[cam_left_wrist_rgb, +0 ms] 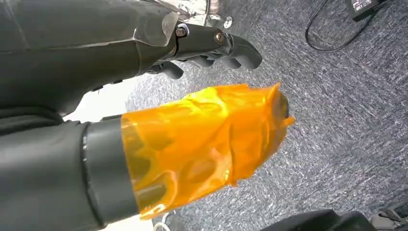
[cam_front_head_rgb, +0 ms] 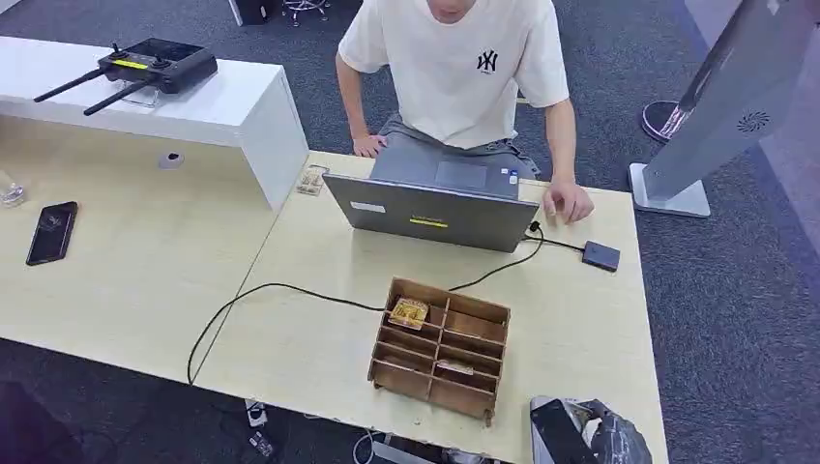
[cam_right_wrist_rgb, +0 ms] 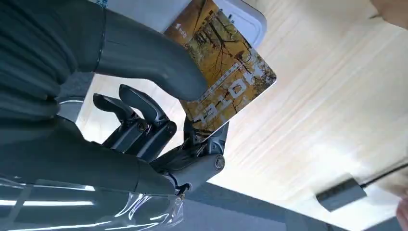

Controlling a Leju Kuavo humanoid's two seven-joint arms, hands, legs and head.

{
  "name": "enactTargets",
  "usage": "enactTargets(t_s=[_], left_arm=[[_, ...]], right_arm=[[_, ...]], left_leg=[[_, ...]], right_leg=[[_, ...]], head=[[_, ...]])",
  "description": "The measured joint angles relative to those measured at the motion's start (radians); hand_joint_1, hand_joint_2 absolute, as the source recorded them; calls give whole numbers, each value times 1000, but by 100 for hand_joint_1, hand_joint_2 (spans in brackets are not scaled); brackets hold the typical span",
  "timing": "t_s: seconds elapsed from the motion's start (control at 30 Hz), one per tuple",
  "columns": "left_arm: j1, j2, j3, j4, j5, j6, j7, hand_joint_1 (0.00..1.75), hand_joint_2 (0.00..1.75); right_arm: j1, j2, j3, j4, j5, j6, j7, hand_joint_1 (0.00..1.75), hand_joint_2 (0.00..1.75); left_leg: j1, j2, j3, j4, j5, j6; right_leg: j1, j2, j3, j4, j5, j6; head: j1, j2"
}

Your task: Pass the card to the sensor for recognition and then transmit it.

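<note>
At the near right corner of the light wooden table, the right hand pinches a hotel key card between its thick grey thumb and dark fingers, the card printed with a yellow autumn scene and held above the tabletop. From the head view that hand shows at the table's near edge as a dark shape. The left hand hangs over grey speckled carpet with its dark fingers curled in and nothing in them; its thumb is wrapped in crinkled orange film.

To the left of the right hand stands a wooden compartment box, with another card lying in its far left compartment. A black cable runs from the table's near edge past the box toward an open grey laptop, and a short lead joins the laptop to a small dark sensor lying flat near the table's right edge. A person in a white T-shirt sits behind the laptop, one hand resting on the table close to the sensor.

To the left, a second table butts against this one and carries a black phone. Behind it a white counter holds a black remote controller with two antennas. A grey floor stand rises on the carpet at the far right.
</note>
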Motion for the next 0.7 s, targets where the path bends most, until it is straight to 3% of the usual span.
enactTargets(t_s=[0.37,0.7], left_arm=[[2,-5,22,0,9,6,-5,0,0],[5,-10,36,0,2,11,-15,0,0]], right_arm=[[39,0,0,-137,31,-51,-32,175,175],[49,17,0,-227,-15,-141,-150,175,175]], left_leg=[[0,0,0,0,0,0],[0,0,0,0,0,0]], right_leg=[[0,0,0,0,0,0],[0,0,0,0,0,0]], head=[[0,0],[0,0]])
